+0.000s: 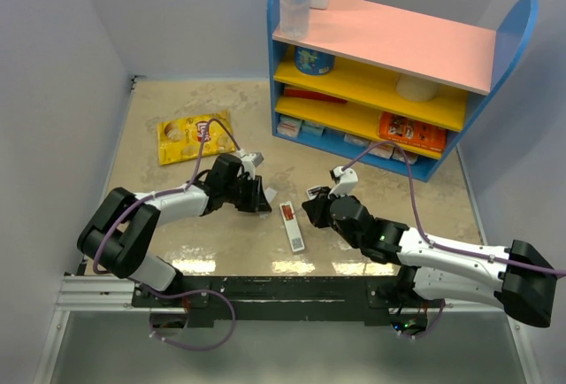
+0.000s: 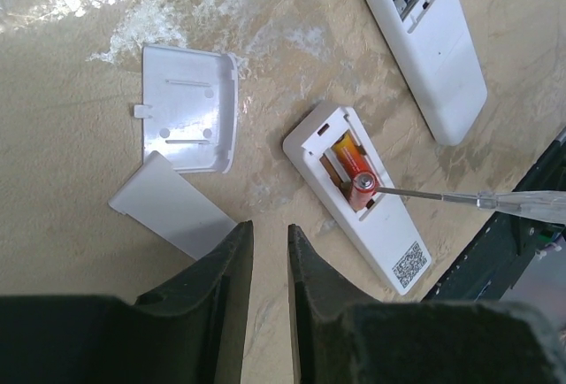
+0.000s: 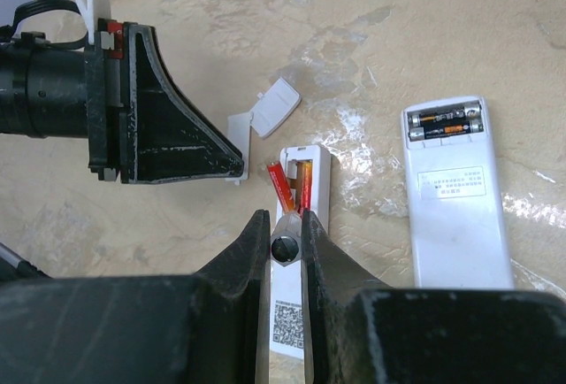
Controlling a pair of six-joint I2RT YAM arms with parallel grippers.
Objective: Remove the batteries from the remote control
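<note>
White plastic back upward, the slim white-grey remote control (image 1: pixel 293 230) lies on the mottled beige table (image 1: pixel 168 216) between your two arms. Its long axis runs far to near, with the open battery slot at the far end. The two small red-orange cylindrical batteries (image 2: pixel 352 170) lie lengthwise in that slot; one is tilted, its end raised. Your right gripper (image 3: pixel 285 223) is clamped on the thin pale stick (image 2: pixel 442 196), whose tip touches the raised battery. Your left gripper (image 2: pixel 268 238) hovers near two flat white cover pieces (image 2: pixel 190 105), jaws slightly apart and empty.
</note>
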